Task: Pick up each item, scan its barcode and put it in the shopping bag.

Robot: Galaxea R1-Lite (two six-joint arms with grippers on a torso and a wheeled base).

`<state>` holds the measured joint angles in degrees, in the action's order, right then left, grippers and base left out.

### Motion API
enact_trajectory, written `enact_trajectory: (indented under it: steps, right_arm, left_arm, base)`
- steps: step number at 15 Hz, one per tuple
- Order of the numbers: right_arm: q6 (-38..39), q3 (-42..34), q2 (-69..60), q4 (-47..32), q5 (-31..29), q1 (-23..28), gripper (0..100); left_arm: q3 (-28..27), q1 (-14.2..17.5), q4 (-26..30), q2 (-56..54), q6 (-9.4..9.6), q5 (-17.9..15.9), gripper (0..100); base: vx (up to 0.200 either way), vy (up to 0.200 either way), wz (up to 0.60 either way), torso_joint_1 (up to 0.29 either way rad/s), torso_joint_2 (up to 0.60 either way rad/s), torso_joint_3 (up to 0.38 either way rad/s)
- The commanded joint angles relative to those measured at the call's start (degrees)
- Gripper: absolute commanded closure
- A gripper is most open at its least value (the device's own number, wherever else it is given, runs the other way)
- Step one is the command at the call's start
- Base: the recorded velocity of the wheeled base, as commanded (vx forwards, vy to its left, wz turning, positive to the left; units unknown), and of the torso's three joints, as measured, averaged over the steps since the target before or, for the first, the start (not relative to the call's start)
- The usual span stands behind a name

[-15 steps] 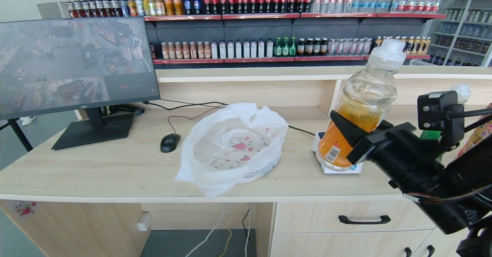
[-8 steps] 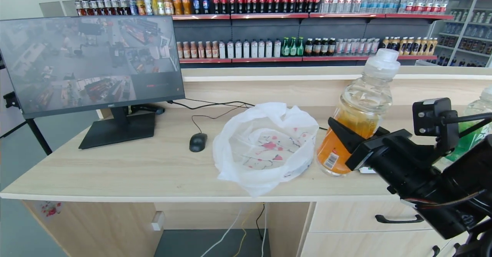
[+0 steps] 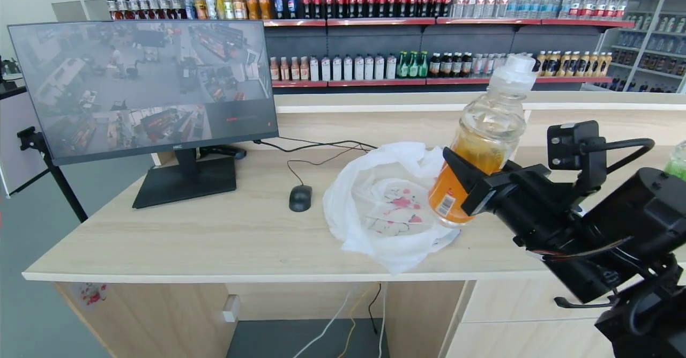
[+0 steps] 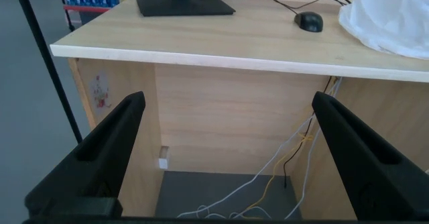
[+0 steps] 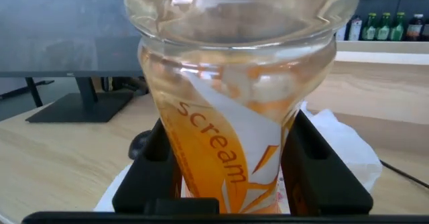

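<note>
Shelving stocked with rows of drink bottles (image 3: 429, 4) runs across the top of the head view, behind a light wooden checkout counter (image 3: 214, 240) that spans the middle of the frame. At upper left you have a black flat monitor on a square stand (image 3: 144, 84), showing camera feeds. A black computer mouse (image 3: 300, 198) lies just right of its base, with dark cables trailing behind. At centre sits the white plastic shopping bag with a red flower print (image 3: 375, 213), its mouth open and facing up. Your right claw (image 3: 466, 178) enters from the lower right and is clamped on the clear plastic bottle of orange drink with a white cap (image 3: 482, 143). The black fingers (image 5: 147, 177) grip the bottle's orange lower half from both sides. The bottle is tilted, with its cap toward the upper right. Its base hangs over the right rim of the bag, and you cannot tell whether it touches the bag. A barcode on the label faces the lower left. A green bottle (image 3: 676, 162) shows at the right edge. Your left claw (image 4: 228, 103) is low in front of the counter, its two fingers spread wide and holding nothing. It faces the recess under the counter, where white, yellow and black cables (image 4: 295, 157) hang.
</note>
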<state>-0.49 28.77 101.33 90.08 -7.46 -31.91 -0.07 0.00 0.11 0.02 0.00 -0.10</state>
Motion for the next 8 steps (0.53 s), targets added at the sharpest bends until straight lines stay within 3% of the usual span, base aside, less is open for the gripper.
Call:
enact_trajectory:
  steps: [1,8]
  right_arm:
    - [-0.3,4.98,5.72,-0.08,0.17,-1.04,100]
    - [-0.3,14.47,14.95,-0.08,0.87,-1.92,100]
  left_arm:
    - [-0.01,0.0,-0.02,-0.02,0.0,0.01,0]
    - [0.07,0.0,-0.02,-0.02,0.09,0.01,0]
  base:
    - [0.0,0.0,0.0,0.0,0.0,0.0]
    - [0.0,0.0,0.0,0.0,0.0,0.0]
